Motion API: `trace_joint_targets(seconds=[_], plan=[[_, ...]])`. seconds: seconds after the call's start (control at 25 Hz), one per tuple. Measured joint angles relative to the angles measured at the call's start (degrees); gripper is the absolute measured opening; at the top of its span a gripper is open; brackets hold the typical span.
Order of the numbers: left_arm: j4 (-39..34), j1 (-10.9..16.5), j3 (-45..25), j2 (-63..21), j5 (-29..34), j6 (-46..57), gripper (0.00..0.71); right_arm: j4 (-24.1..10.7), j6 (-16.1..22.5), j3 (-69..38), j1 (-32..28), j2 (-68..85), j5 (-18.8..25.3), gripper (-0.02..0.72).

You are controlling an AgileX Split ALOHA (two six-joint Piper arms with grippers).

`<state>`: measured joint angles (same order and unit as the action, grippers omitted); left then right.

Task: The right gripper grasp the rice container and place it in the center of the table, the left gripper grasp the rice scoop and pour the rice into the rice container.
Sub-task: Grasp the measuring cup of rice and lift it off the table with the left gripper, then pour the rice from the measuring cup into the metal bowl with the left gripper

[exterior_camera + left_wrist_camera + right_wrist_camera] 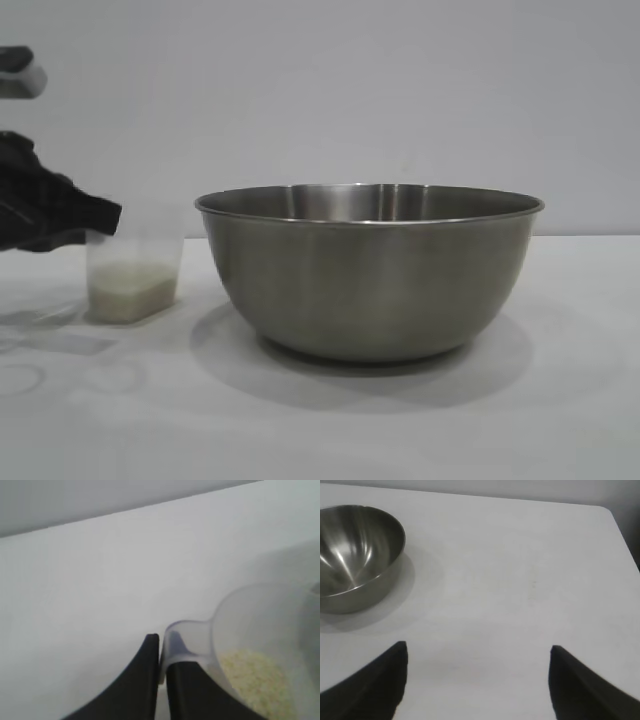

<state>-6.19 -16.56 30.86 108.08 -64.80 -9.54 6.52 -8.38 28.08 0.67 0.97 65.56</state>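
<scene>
The rice container (370,270), a large steel bowl, stands on the white table (560,400) in the middle of the exterior view; it also shows in the right wrist view, the rice container (355,555). Left of it stands the rice scoop (133,278), a translucent cup with rice (130,295) in its bottom. My left gripper (100,222) comes in from the left and is shut on the scoop's side handle (182,642); the rice (257,680) shows inside the cup. My right gripper (477,652) hovers open over bare table, away from the bowl, holding nothing.
Faint ring marks (20,378) lie on the table in front of the scoop. The table's far corner (610,510) shows in the right wrist view. A grey part of the rig (20,75) hangs at the upper left.
</scene>
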Motion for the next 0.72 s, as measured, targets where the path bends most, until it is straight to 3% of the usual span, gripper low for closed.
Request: trace_joint_targets(seconds=[0.48, 0.72], plan=[[-21.0, 0.0, 15.8, -1.8, 0.0, -5.7, 0.0, 0.0, 0.0, 0.0, 0.0, 0.0, 0.0, 0.531], [-33.8, 0.0, 19.7, -1.8, -0.1, -11.8, 0.0, 0.0, 0.0, 0.0, 0.0, 0.0, 0.0, 0.531]])
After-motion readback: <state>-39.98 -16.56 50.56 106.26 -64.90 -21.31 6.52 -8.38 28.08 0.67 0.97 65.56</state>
